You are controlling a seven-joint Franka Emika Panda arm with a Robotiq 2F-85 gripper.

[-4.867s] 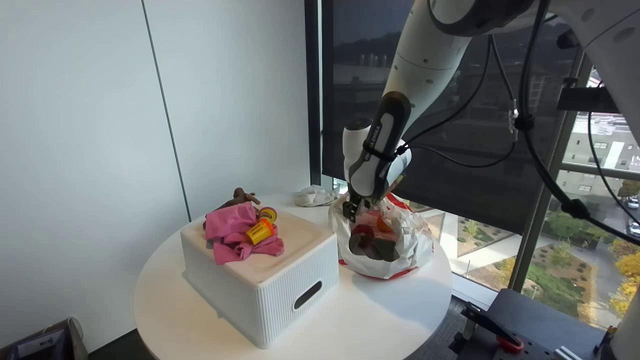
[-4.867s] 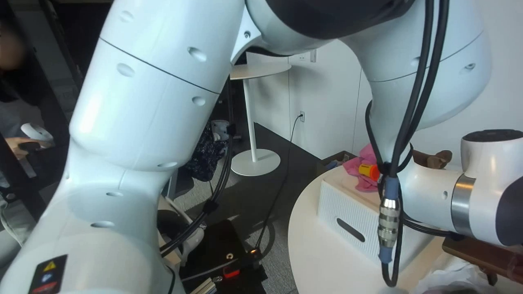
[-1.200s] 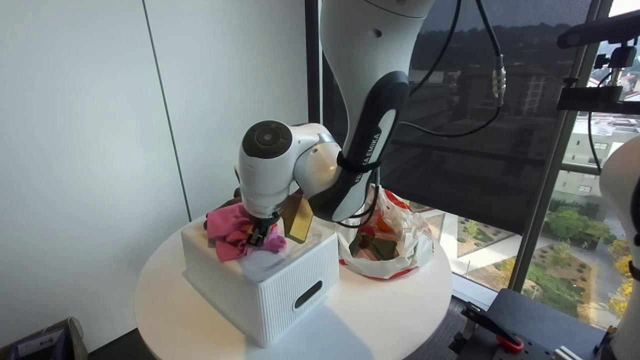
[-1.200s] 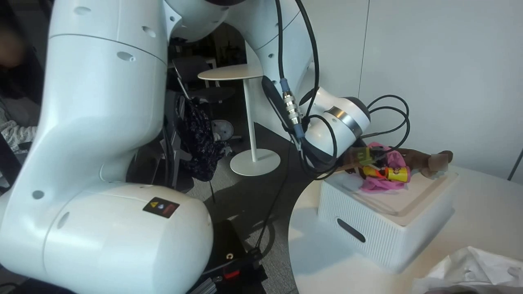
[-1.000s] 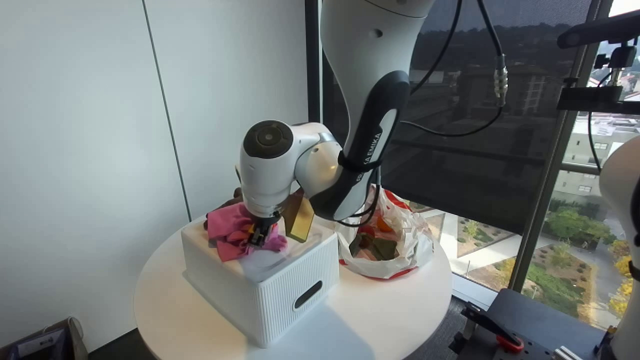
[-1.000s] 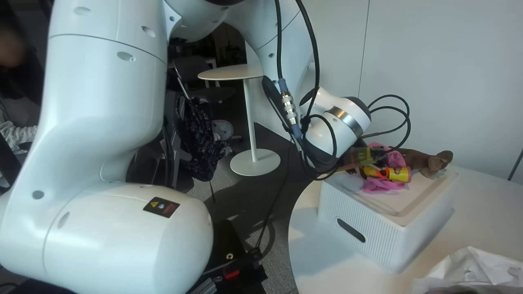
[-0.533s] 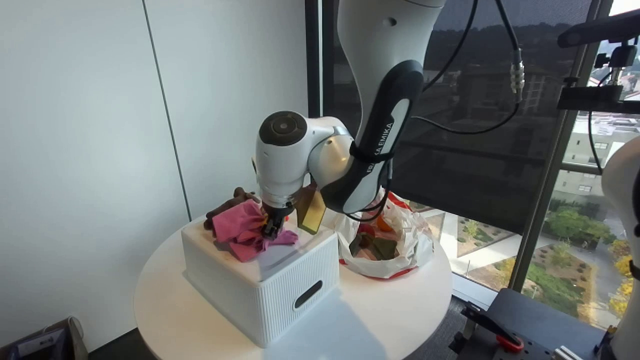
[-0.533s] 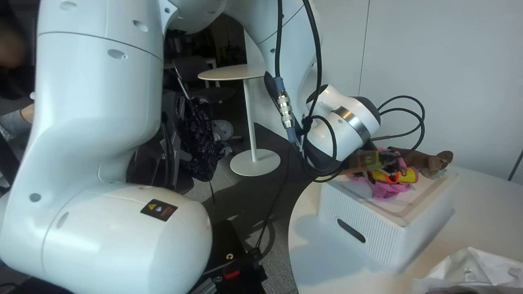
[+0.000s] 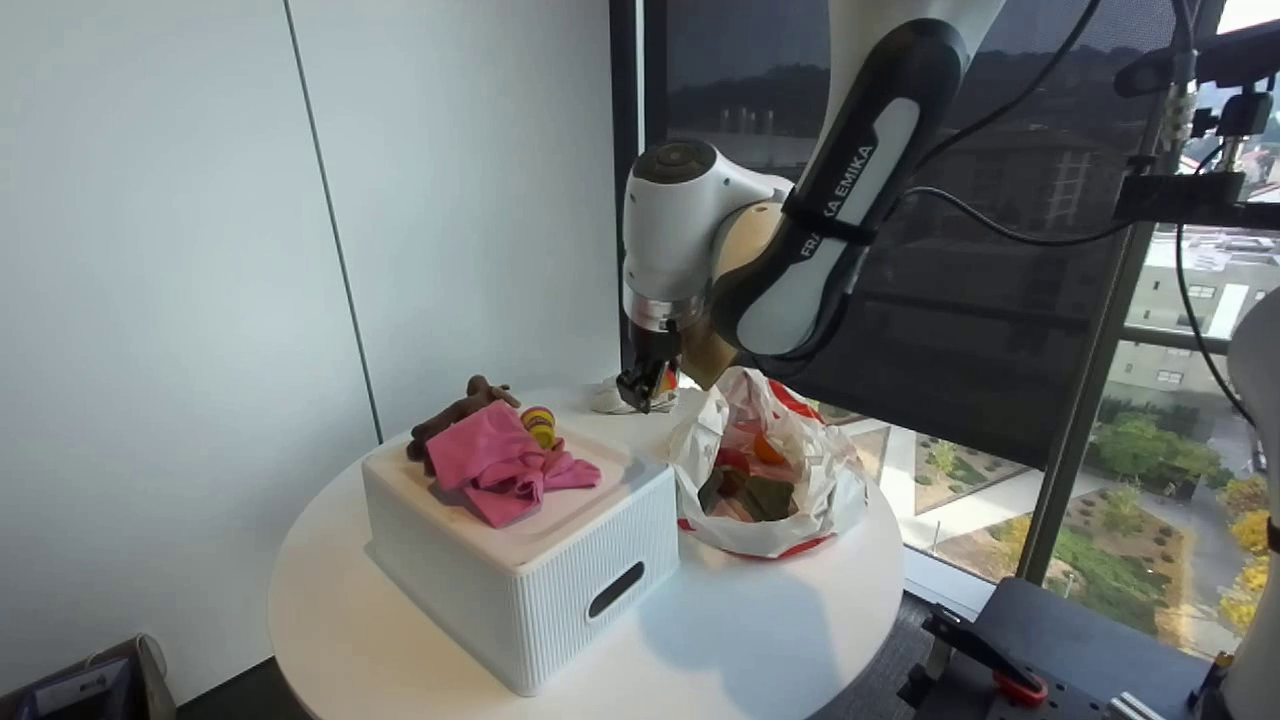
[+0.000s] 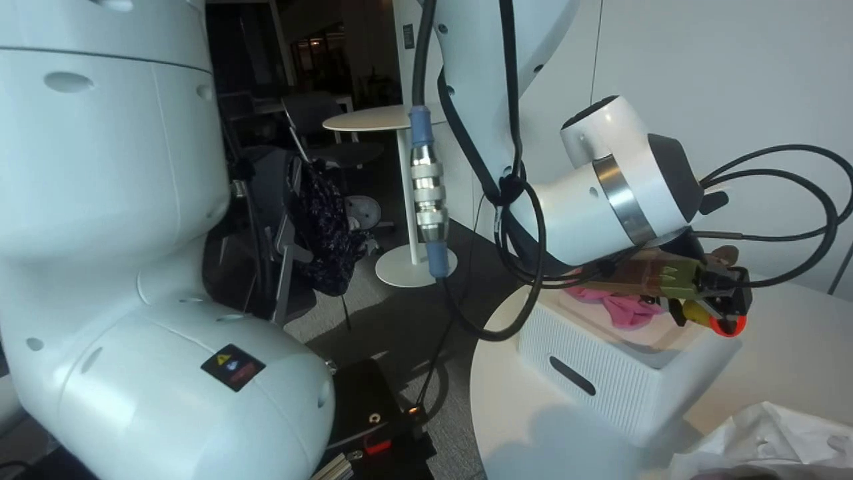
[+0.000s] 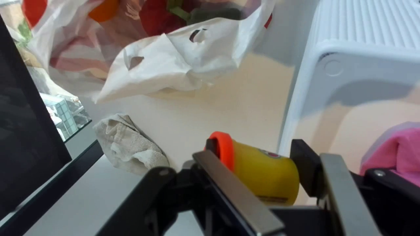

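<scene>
My gripper [image 11: 257, 157] is shut on a small yellow can [image 11: 267, 177] with an orange-red lid. One finger presses in the lid's rim and the other on the can's base, so the can lies sideways. In the exterior views the gripper [image 9: 645, 392] [image 10: 712, 308] holds it in the air past the edge of the white ribbed box [image 9: 595, 545], between box and plastic bag [image 9: 835, 495]. A pink cloth [image 9: 490, 455] lies crumpled on the box top. A second yellow can [image 9: 540, 428] with a purple-rimmed lid rests against it. A brown plush toy [image 9: 462, 410] lies behind the cloth.
The open white bag [image 11: 183, 62] holds red, orange and dark green things. A crumpled whitish cloth [image 11: 128, 147] lies near the window side of the round white table [image 9: 330, 600]. A dark blind and window stand behind. Cables [image 10: 786, 160] loop off the wrist.
Earlier my gripper was over the bag, then came down at the pink cloth and took the orange-lidded can. It has since risen and moved off the box toward the bag. The cloth shifted slightly.
</scene>
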